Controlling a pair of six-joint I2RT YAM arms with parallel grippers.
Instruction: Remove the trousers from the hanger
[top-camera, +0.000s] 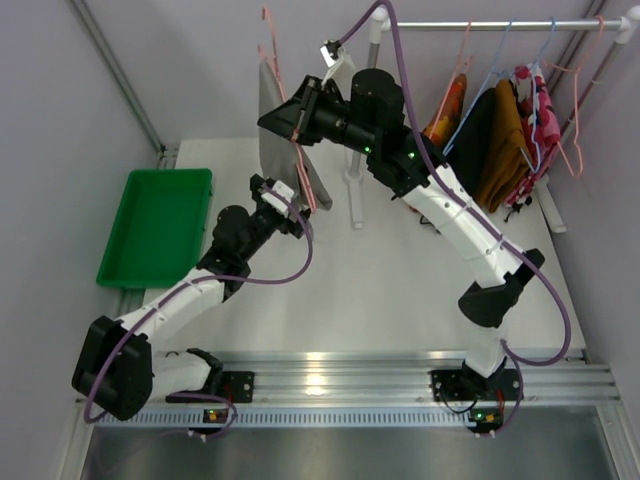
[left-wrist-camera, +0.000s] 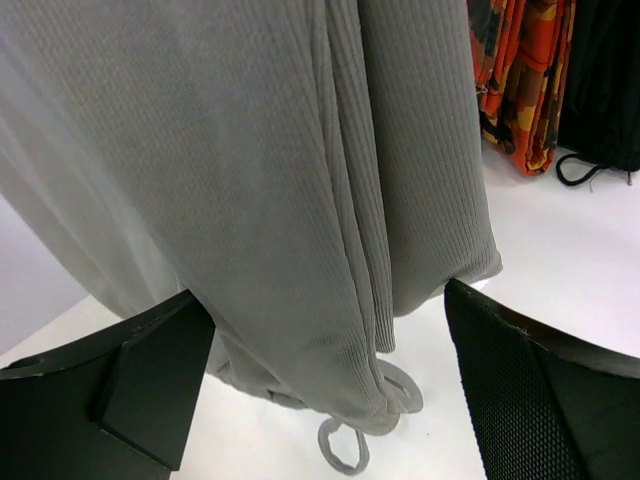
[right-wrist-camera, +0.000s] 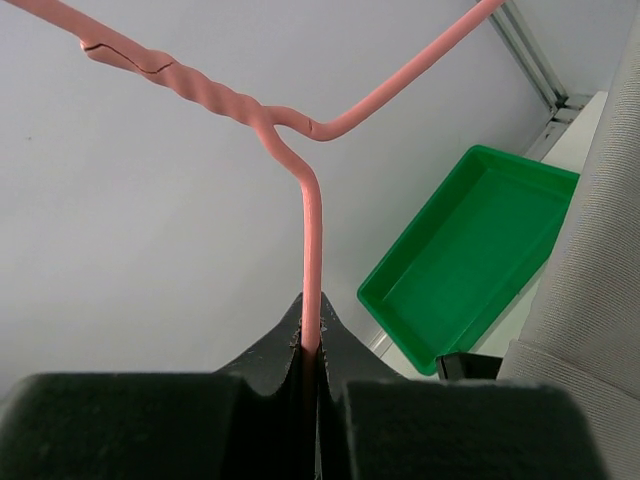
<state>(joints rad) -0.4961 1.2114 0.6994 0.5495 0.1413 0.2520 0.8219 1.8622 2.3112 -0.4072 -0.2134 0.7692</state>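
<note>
The light grey trousers (top-camera: 272, 130) hang from the salmon-pink wire hanger (top-camera: 272, 55), held up in the air at the back left of the table. My right gripper (top-camera: 297, 128) is shut on the hanger's wire (right-wrist-camera: 311, 270), with the twisted neck above the fingers. My left gripper (top-camera: 283, 196) is open at the trousers' lower end; the ribbed grey fabric (left-wrist-camera: 300, 200) hangs between its two black fingers (left-wrist-camera: 150, 380). The grey drawstring (left-wrist-camera: 345, 450) loops in the air above the white table below the hem.
A green tray (top-camera: 158, 225) sits at the table's left, also in the right wrist view (right-wrist-camera: 470, 260). A rail (top-camera: 500, 24) at the back right carries black, mustard-orange and patterned garments (top-camera: 500, 130) on blue and pink hangers. An orange patterned garment (left-wrist-camera: 520, 80) hangs behind the trousers.
</note>
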